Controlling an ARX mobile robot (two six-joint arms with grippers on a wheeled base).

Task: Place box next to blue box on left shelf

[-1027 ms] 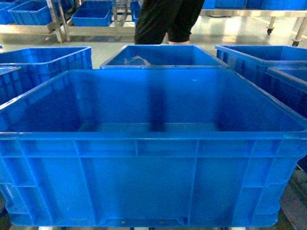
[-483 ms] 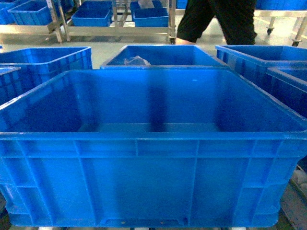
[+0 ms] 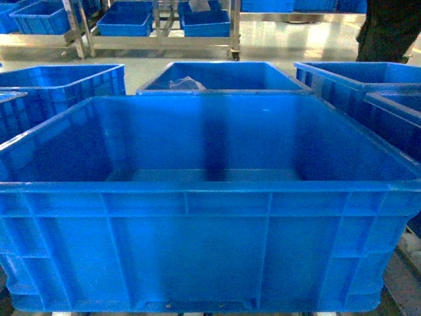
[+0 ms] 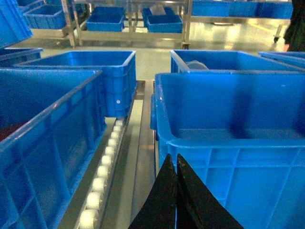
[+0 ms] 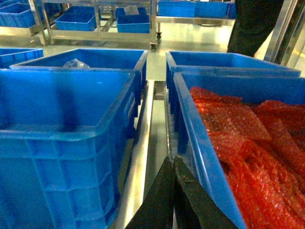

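Blue crates on steel racks fill the room. The box (image 3: 210,197) is set on a roller track (image 4: 102,176), long side crosswise. Both claws, left (image 4: 176,191) and right (image 5: 172,195), are pinched closed, empty.

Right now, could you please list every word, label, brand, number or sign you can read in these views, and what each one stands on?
None: no legible text appears in any view.
The box has plain ribbed walls, without label or print.
The neighbouring crate of red material shows no writing either.
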